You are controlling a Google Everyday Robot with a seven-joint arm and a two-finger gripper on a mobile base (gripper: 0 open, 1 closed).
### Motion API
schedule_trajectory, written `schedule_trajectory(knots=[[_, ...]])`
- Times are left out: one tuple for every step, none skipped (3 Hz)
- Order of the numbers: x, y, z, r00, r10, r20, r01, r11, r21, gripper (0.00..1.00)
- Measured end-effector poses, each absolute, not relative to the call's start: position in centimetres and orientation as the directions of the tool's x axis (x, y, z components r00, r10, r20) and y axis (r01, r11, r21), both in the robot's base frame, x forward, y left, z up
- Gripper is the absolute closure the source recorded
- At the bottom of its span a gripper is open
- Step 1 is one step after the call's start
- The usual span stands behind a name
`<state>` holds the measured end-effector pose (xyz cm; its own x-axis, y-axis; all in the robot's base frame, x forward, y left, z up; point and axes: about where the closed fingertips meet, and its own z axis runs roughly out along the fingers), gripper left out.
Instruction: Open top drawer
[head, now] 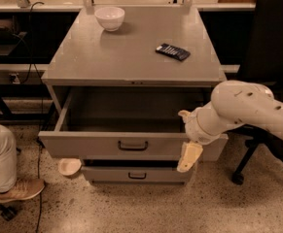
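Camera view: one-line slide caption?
Top drawer stands pulled out; the gripper sits at the right-hand end of its front panel as seen here, fingers spread.

Cabinet and top drawer are plain grey; the handle is dark. Bowl white. Remote black with pale markings. Gripper, at the drawer's front right end, has cream fingers spread apart. Arm white with dark dots. Floor speckled beige. Chair black. Trousers beige, shoe tan.
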<state>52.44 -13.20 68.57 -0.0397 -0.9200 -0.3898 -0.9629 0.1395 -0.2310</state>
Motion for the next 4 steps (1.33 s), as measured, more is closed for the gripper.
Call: schedule_trajectory(knots=[[52.5,-13.2,67.3,-0.061,-0.923,-0.380,-0.975,0.136,-0.175,0.15],[52.9,-13.6,66.4,-0.080,-0.919,-0.386,-0.983,0.138,-0.125,0.38],[52.5,-14.2,66.3,-0.109,-0.916,-0.385,-0.983,0.157,-0.095,0.61],[50.4,-15.2,67.4,-0.161,-0.912,-0.378,-0.976,0.205,-0.079,0.85]])
